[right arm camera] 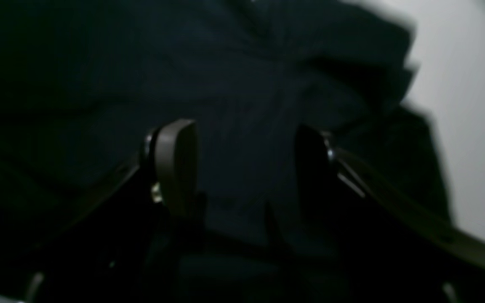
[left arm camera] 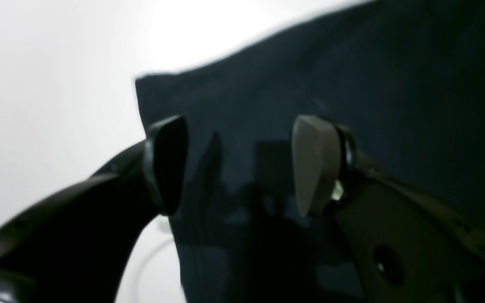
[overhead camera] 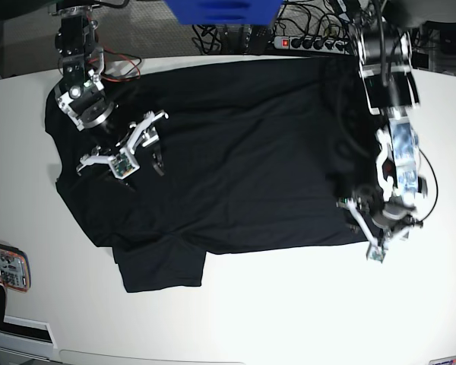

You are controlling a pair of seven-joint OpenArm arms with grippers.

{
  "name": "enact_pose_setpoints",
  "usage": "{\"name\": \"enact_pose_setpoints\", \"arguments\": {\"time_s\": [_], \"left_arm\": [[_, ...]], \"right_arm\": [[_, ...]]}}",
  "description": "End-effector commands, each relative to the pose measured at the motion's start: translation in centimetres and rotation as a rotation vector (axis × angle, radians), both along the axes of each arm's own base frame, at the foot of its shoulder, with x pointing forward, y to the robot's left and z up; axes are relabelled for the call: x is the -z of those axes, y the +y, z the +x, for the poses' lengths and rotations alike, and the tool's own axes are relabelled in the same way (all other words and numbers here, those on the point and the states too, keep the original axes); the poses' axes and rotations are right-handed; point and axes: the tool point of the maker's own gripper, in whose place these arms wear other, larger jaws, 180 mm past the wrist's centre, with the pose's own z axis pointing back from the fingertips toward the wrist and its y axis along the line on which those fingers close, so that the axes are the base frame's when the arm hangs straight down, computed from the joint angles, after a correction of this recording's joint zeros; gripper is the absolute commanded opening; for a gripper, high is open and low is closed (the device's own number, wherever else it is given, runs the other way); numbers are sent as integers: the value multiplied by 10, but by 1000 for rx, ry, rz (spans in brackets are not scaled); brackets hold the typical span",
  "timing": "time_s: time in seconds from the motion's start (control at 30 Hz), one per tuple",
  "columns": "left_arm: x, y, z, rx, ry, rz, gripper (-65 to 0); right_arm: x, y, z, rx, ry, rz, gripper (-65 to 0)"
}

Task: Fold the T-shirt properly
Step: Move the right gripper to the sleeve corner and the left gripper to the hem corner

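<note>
Left gripper is straddling the T-shirt hem corner, jaws apart, nothing pinched; right gripper is above the shirt's interior, likewise open and empty—both should grip deep, evenly.

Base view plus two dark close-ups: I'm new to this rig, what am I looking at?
The base view looks down on a white table with a black T-shirt spread flat. Two robot arms reach in. The close-ups come from cameras on their wrists, looking out between the fingers. The left hand is at the shirt's corner on that view's right; its own camera shows its fingers apart, straddling the cloth's edge. The right hand is over the shirt on the other side, fingers also apart. Neither has cloth clamped. A small object lies at the table's edge.
</note>
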Motion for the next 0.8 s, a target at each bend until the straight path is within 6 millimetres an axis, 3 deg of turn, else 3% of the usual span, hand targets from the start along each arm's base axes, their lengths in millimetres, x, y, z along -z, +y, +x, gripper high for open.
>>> {"name": "enact_pose_setpoints", "arguments": {"time_s": [0.0,0.23,0.37,0.5,0.77], "left_arm": [[-20,5,20,-6,-60,-31,-292],[-34,50,40,-88,-63,-205,-292],[-26,82,35,-148,-15,-192,-293],[-30,94,37,-156,-64,-180,-293],[27,111,3,-206,24,-161,-294]], "right_arm": [[-7,2,1,6,-24,22,-303],[5,12,-16,28,26,66,-303],[4,13,-16,27,25,68,-303],[4,13,-16,27,25,68,-303],[5,13,-16,26,27,69,-303]]}}
